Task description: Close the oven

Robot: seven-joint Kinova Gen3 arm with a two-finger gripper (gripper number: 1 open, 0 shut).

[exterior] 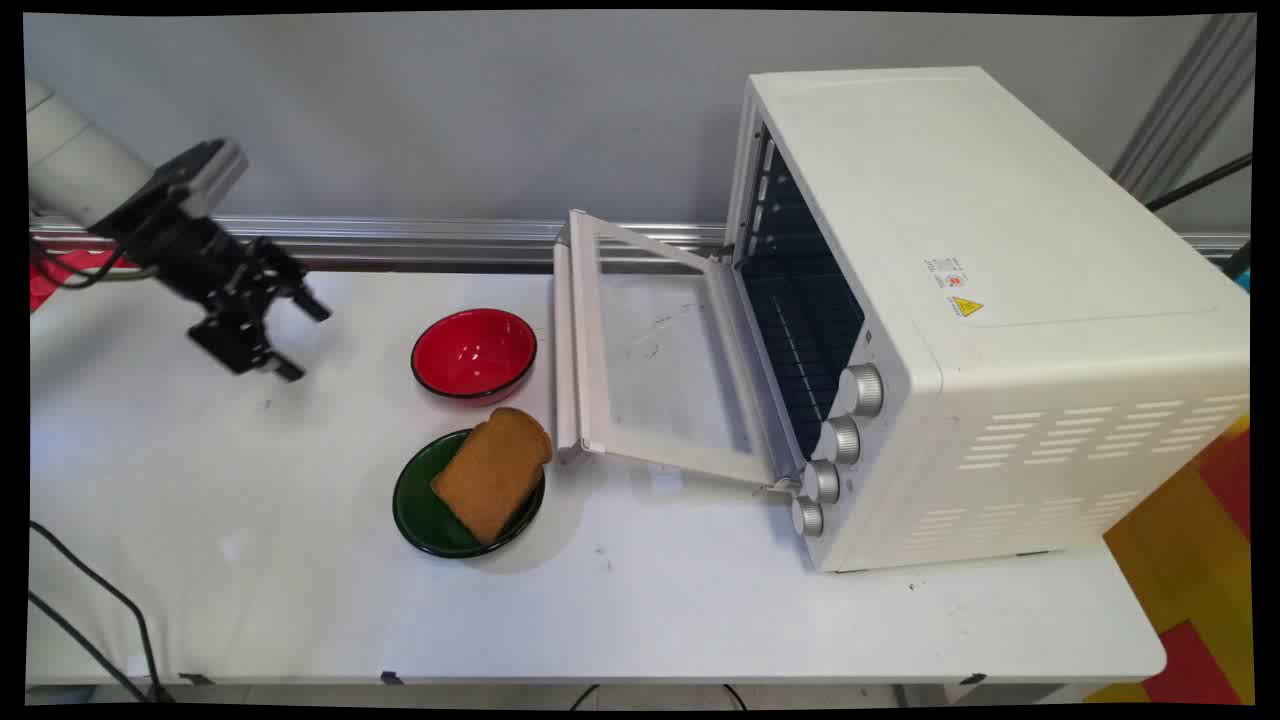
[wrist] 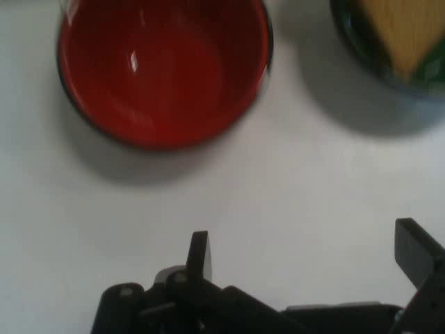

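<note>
My black gripper (exterior: pixel 303 338) hangs open above the left part of the white table (exterior: pixel 250 590), holding nothing. In the hand view the gripper (wrist: pixel 309 250) shows two spread fingers (wrist: pixel 199 255) over bare table. Closest to it is an empty red bowl (exterior: pixel 474 353), to its right; the red bowl (wrist: pixel 163 69) fills the upper left of the hand view. Nearer the front, a slice of brown toast (exterior: pixel 493 472) leans on a dark green plate (exterior: pixel 430 515). Toast (wrist: pixel 400 31) and green plate (wrist: pixel 354 42) show at the hand view's top right corner.
A white toaster oven (exterior: pixel 980 320) stands at the right, its glass door (exterior: pixel 650 365) hanging open toward the bowl and plate, several silver knobs (exterior: pixel 838 440) down its front. Black cables (exterior: pixel 90 610) cross the table's front left corner. A metal rail (exterior: pixel 400 240) runs along the wall.
</note>
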